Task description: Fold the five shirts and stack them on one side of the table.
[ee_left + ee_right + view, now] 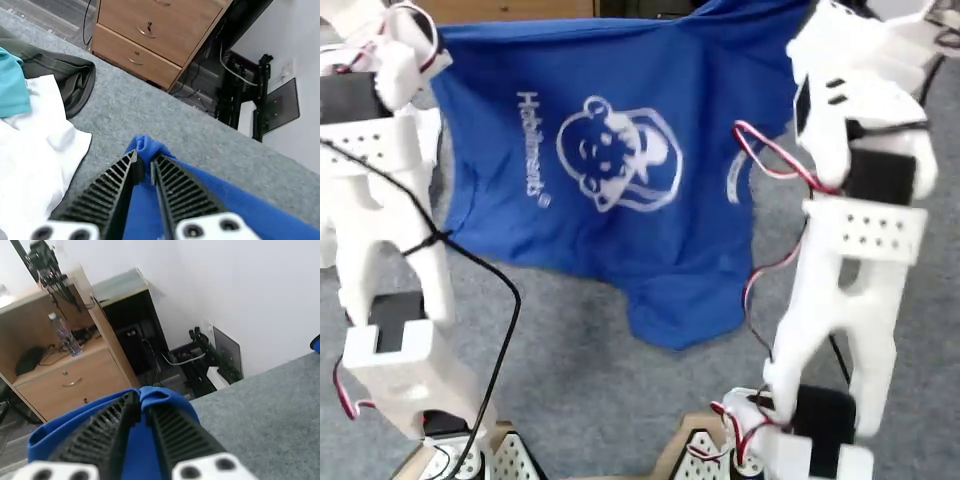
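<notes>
From above: blue T-shirt point(610, 200) hanging above the grey table point(580, 400), stretched between the left arm point(380, 200) and the right arm point(860, 230), printed side up. Far edge cut off by the frame's border; one corner hidden under the right arm's white housing. Near edge loose, one sleeve point(680, 310) reaching toward the arm bases, with bare table open between the two arms on that side. White lettering and a round white cartoon figure on the chest; a second small white mark half covered by the red wire point(770, 155). From the left wrist: left gripper point(144, 156) closed narrow on a bunched blue corner of the shirt, the tuft poking out just past the tips, the rest trailing back under one jaw. Ahead of the jaws, open grey table up to its far edge. Off to one side of the jaws, a white garment point(35, 150), teal garment point(12, 85) and dark grey garment point(70, 75) heaped together and partly cropped. Past the table edge, a wooden drawer unit point(150, 35). From the right wrist: right gripper point(142, 399) closed narrow on another blue fold, the cloth rising between the jaws and spreading beneath them and out to the left. Beside the jaws, bare table to its edge; beyond, a wooden desk point(70, 385) with a plastic bottle point(62, 332), label too small to read.
</notes>
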`<state>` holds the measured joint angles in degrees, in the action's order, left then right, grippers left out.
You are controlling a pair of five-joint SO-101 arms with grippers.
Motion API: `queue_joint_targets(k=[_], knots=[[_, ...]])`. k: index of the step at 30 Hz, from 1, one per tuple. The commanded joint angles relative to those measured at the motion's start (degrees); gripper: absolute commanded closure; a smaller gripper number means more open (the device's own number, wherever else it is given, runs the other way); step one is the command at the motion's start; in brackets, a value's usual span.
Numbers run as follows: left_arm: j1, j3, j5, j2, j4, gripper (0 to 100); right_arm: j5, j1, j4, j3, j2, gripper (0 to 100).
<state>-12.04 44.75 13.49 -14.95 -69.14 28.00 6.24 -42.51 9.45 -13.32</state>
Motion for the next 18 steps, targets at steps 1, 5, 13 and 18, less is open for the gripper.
queue_joint_targets(k=[1, 5, 13, 18], knots=[[-1.67, -0.62, -0.44, -2.24, 3.34, 98, -0.7, -0.4, 2.9, 0.57, 2.51, 99.3], [-2.02, -0.53, -0.44, -5.49, 3.34, 98, -0.7, -0.13, 2.9, 0.31, 4.26, 99.3], [-4.57, -0.26, -0.18, -7.43, 6.07, 98, -0.79, -0.04, 8.97, 0.13, 5.58, 99.3], [-5.36, 0.09, -0.18, -7.43, 6.77, 98, -0.79, -1.36, 14.07, 0.66, 10.07, 99.3]])
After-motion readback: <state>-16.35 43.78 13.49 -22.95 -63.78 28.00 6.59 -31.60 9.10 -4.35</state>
